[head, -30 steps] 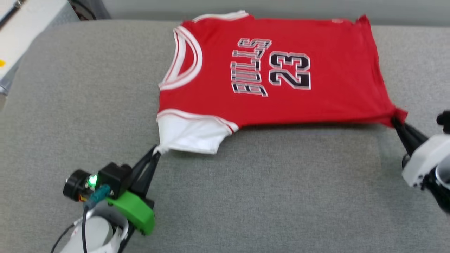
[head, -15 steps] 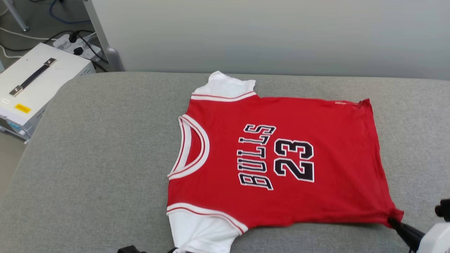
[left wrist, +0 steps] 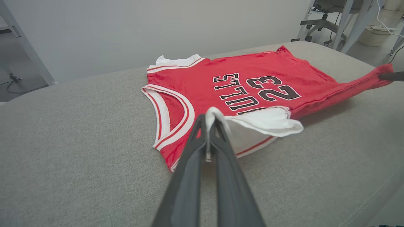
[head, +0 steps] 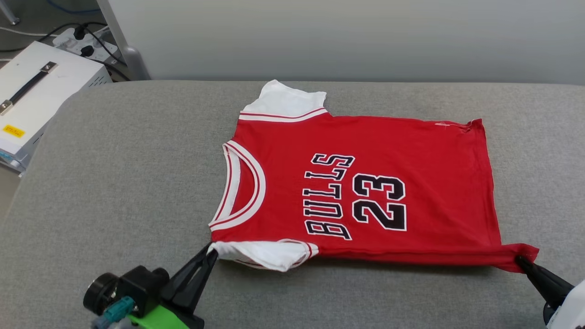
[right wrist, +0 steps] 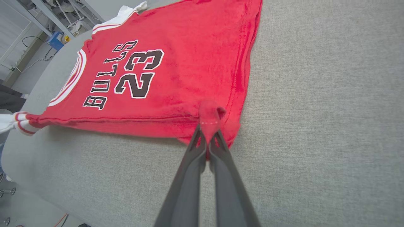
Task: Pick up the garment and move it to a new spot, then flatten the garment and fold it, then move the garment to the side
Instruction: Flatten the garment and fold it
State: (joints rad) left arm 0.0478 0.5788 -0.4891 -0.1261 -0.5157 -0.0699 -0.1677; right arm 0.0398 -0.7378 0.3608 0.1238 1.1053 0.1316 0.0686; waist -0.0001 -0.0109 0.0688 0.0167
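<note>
Here, the head view shows a grey cushioned surface (head: 114, 183) before a pale wall (head: 320, 36), with a white handled case (head: 41, 91) and a power strip (head: 84, 36) beyond its far left corner. The red BULLS 23 jersey (head: 388, 151) lies face up right of centre, collar leftward. The left gripper (head: 211, 253) is clamped on its near white sleeve (head: 265, 253). The right gripper (head: 521, 261) is clamped on the near hem corner (head: 525, 251), at the right. From the left wrist, the pinched sleeve is raised off the surface, and an office chair (left wrist: 322, 22) stands far right. From the right wrist, the gripped red corner is bunched, the jersey spreading away to the left.
</note>
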